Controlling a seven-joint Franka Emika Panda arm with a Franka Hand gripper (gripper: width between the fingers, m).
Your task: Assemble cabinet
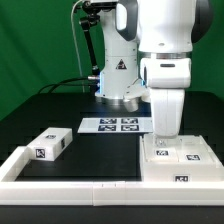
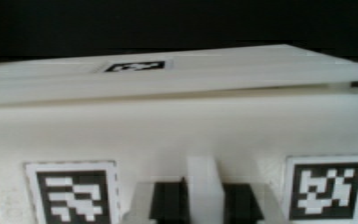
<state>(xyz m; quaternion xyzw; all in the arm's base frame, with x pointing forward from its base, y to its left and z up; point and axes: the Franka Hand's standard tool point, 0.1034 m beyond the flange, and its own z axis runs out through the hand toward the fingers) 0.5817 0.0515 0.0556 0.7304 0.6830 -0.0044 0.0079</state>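
Observation:
The cabinet (image 1: 183, 158) is a white box with black-and-white tags, standing at the front on the exterior view's right. My gripper (image 1: 163, 138) has come straight down onto its top, toward the back. In the wrist view the cabinet (image 2: 176, 110) fills the picture, with one tag on its top panel and one low on each side. My gripper (image 2: 202, 200) shows two dark fingertips (image 2: 165, 205) pressed against either side of a thin white upright handle of the cabinet. A loose white tagged panel (image 1: 50, 143) lies apart on the exterior view's left.
The marker board (image 1: 112, 125) lies flat at the middle back, in front of the arm's base. A white rail frame (image 1: 70, 187) edges the black table along the front and the exterior view's left. A green backdrop stands behind.

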